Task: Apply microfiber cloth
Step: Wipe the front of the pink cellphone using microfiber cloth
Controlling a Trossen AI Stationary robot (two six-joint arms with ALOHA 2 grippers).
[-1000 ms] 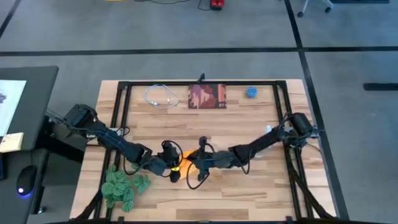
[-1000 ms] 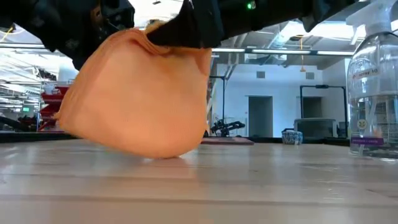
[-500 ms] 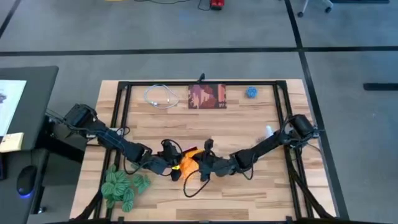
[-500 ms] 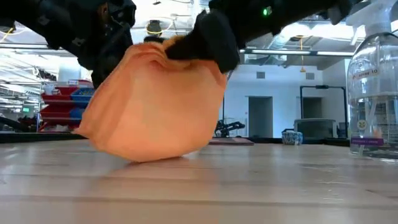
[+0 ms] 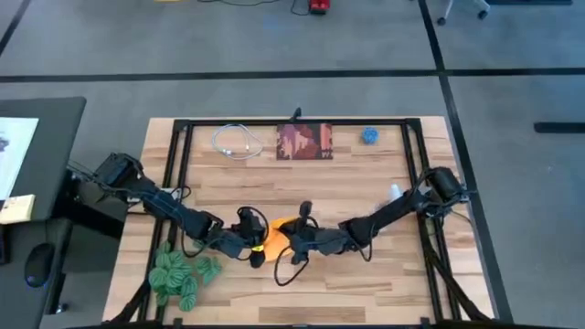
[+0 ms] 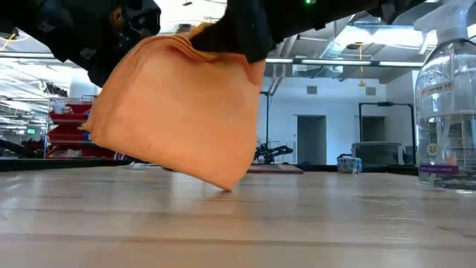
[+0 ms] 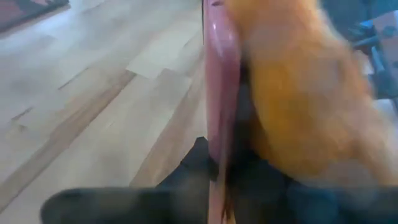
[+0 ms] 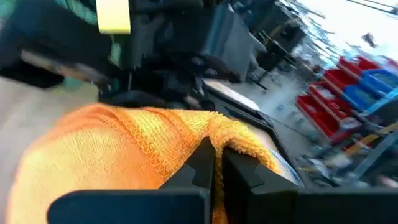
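Observation:
The orange microfiber cloth (image 5: 280, 228) (image 6: 178, 112) hangs mid-table, a little toward the near edge, with my right gripper (image 8: 214, 163) shut on its top. Its lowest corner (image 6: 223, 186) is at the tabletop; whether it touches, I cannot tell. My left gripper (image 5: 252, 247) stands just left of the cloth. It is shut on a thin flat thing with a pinkish edge (image 7: 221, 106), seen edge-on in the left wrist view, seemingly a smartphone. The cloth (image 7: 298, 93) lies against that thing's face. My left gripper pinches the flat thing near its lower edge (image 7: 217, 171) between its two fingers. The thing stands on edge, clear of the table. My right gripper pinches the cloth's bunched top fold (image 8: 217, 138), several layers, between its two fingers. It comes from the table's right. The cloth hangs slack below it.
A green plant (image 5: 183, 272) lies at the near left. A white cable (image 5: 236, 142), a dark red-brown printed square (image 5: 304, 142) and a small blue thing (image 5: 369, 136) lie along the far edge. A clear spray bottle (image 6: 446, 97) stands at the right. Black frame rails (image 5: 178, 164) border the table.
My right gripper has dipped toward the table and risen again, shifting slightly right and back. The cloth was bulged with its bottom on the table. It now hangs flatter and higher, with only its lowest corner at the tabletop.

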